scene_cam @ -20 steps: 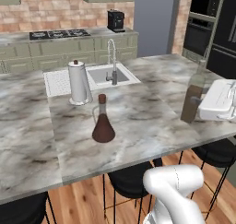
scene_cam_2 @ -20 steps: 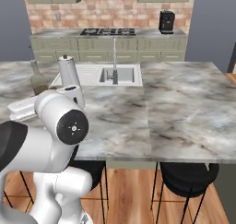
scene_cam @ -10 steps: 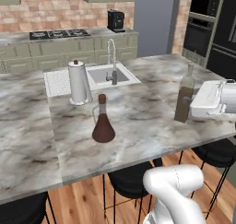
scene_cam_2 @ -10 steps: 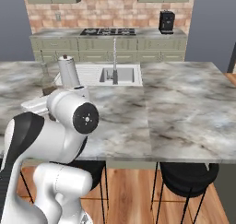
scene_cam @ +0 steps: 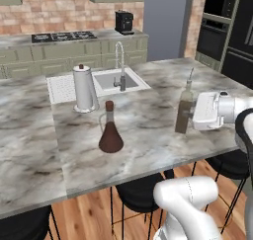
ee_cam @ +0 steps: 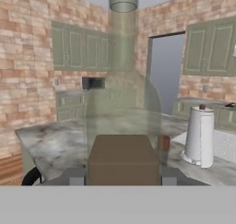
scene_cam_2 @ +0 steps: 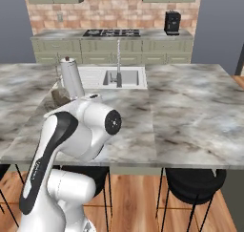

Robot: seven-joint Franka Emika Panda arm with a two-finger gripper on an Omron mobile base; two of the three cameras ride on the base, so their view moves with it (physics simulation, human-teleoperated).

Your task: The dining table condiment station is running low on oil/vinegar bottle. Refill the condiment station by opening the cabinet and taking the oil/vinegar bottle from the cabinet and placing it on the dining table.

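The oil/vinegar bottle (scene_cam: 185, 110) stands upright over the right part of the dining table (scene_cam: 148, 145), dark brown below and clear above with a thin neck. My gripper (scene_cam: 191, 116) reaches in from the right and is shut on its lower body. In the hand view the bottle (ee_cam: 123, 126) stands close in the middle, with a dark fingertip (ee_cam: 76, 178) on each side of its brown base. Whether its foot touches the marble I cannot tell. Sage-green wall cabinet doors (ee_cam: 76, 48) on the brick wall are closed.
A cone-shaped brown flask with a cork (scene_cam: 110, 133) stands mid-table, left of the bottle. A white paper towel roll (scene_cam: 84, 88) and the sink with its faucet (scene_cam: 120, 66) lie behind it. Black stools (scene_cam: 138, 194) line the near edge. The robot's arm (scene_cam_2: 81, 131) blocks the left of the right base view.
The gripper has carried the bottle leftward, further in over the table from its right edge. Nothing else on the table has moved.
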